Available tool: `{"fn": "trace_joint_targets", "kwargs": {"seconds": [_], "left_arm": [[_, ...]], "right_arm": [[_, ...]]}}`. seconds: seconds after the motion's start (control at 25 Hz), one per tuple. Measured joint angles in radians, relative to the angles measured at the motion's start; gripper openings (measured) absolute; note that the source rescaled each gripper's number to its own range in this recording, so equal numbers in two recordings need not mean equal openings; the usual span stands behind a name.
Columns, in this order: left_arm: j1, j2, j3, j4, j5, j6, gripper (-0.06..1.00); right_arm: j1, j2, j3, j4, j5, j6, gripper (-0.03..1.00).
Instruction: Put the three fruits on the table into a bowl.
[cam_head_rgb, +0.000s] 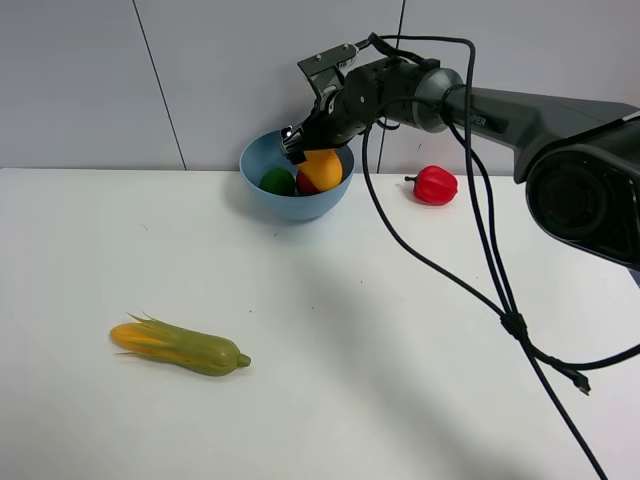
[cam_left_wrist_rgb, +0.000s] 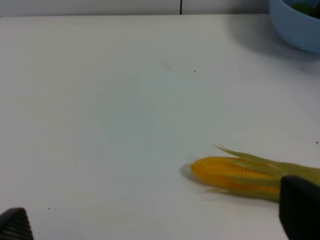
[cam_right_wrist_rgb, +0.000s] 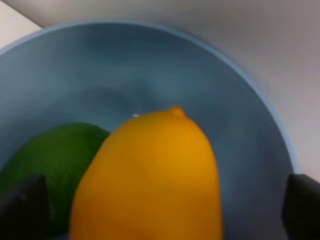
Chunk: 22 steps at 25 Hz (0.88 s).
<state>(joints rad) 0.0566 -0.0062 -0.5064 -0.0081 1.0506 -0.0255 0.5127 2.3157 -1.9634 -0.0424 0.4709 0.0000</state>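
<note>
Here the right fingers (cam_right_wrist_rgb: 300, 205) stood apart over the bowl (cam_right_wrist_rgb: 240, 100), mango (cam_right_wrist_rgb: 150, 175) between them, untouched, lime (cam_right_wrist_rgb: 55, 155) just beside; left fingers (cam_left_wrist_rgb: 300, 212) open near the corn (cam_left_wrist_rgb: 235, 172).

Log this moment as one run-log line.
right gripper: open over light blue plastic bowl | oval orange-yellow mango: in bowl beside glossy green lime-like fruit | left gripper: open
</note>
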Motion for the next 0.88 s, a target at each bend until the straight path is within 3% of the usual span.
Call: {"fn": "trace_joint_targets", "kwargs": {"seconds": [0.12, 0.28, 0.44, 0.68, 0.76, 0.88], "left_arm": [[0.000, 0.000, 0.000, 0.000, 0.000, 0.000, 0.99], [0.000, 0.000, 0.000, 0.000, 0.000, 0.000, 0.99], [0.000, 0.000, 0.000, 0.000, 0.000, 0.000, 0.99], [0.000, 0.000, 0.000, 0.000, 0.000, 0.000, 0.99], [0.000, 0.000, 0.000, 0.000, 0.000, 0.000, 0.99], [0.000, 0.000, 0.000, 0.000, 0.000, 0.000, 0.99]], "right_arm": [[0.000, 0.000, -0.001, 0.011, 0.005, -0.026, 0.97], [0.000, -0.035, -0.001, 0.020, 0.091, -0.071, 0.99], [0.000, -0.149, -0.001, 0.053, 0.271, -0.082, 1.00], [0.000, -0.279, -0.003, 0.042, 0.650, -0.114, 1.00], [0.000, -0.300, -0.003, 0.003, 0.720, -0.114, 1.00], [-0.012, -0.334, 0.004, -0.038, 0.740, -0.110, 1.00]]}}
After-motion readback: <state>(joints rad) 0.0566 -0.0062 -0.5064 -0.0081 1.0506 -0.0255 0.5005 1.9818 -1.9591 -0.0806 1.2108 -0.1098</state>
